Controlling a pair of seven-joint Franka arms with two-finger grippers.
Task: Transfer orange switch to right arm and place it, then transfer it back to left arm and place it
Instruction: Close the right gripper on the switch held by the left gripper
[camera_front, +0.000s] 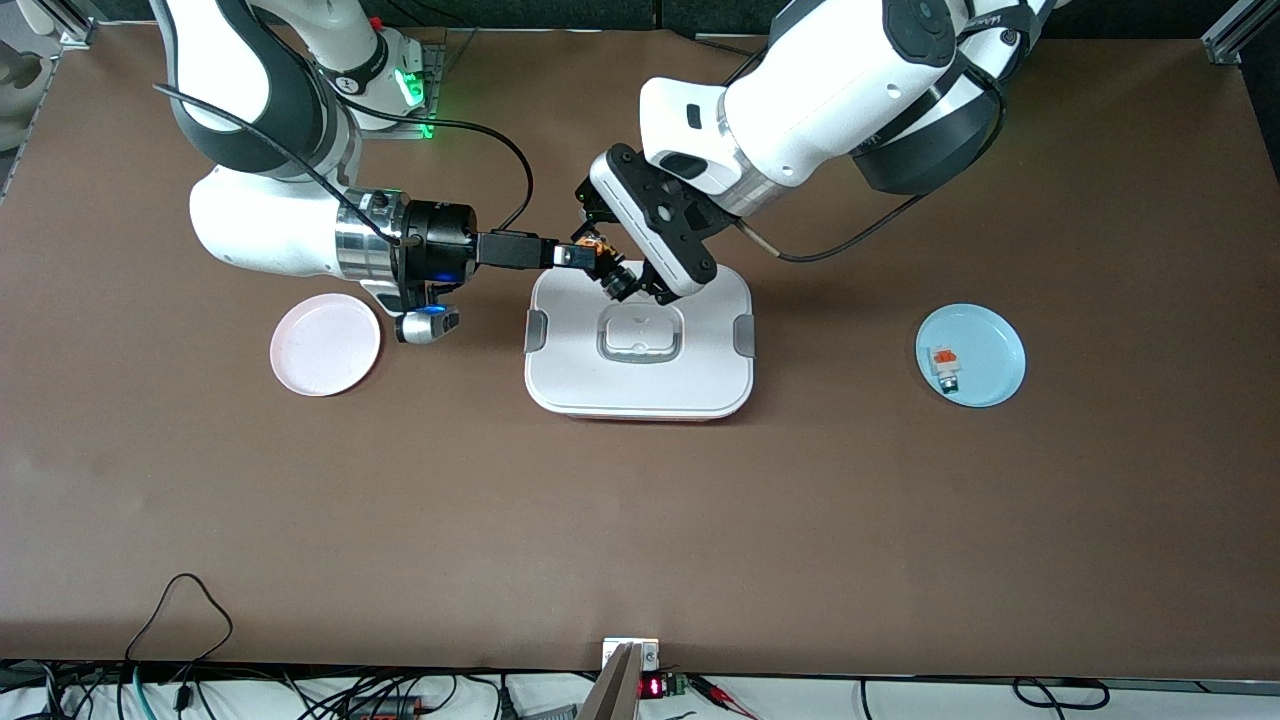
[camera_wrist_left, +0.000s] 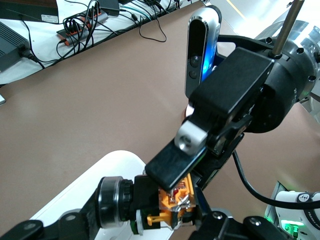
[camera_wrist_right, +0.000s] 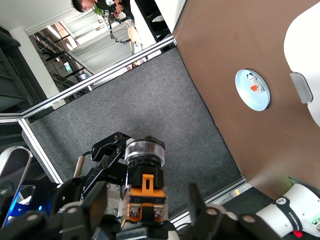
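Though mostly black, orange switch (camera_front: 603, 262) orange-banded.

The table (camera_front: 640, 520) is plain matte brown, with no pattern. On it the box (camera_front: 640, 385) is white, with grey side clasps and a grey recessed handle in its lid. Over the box, the switch (camera_front: 604, 262) is black and silver with an orange band. Both arms are white with black joints and silver wrist rings; the left gripper (camera_front: 612, 262) is black on a white mount, and the right gripper (camera_front: 572, 256) is black with a silver fingertip. Toward the right arm's end from the box lies a pale pink plate (camera_front: 325, 344). Toward the left arm's end lies a light blue plate (camera_front: 990, 340), carrying a white-grey block (camera_front: 945, 366) with an orange top.
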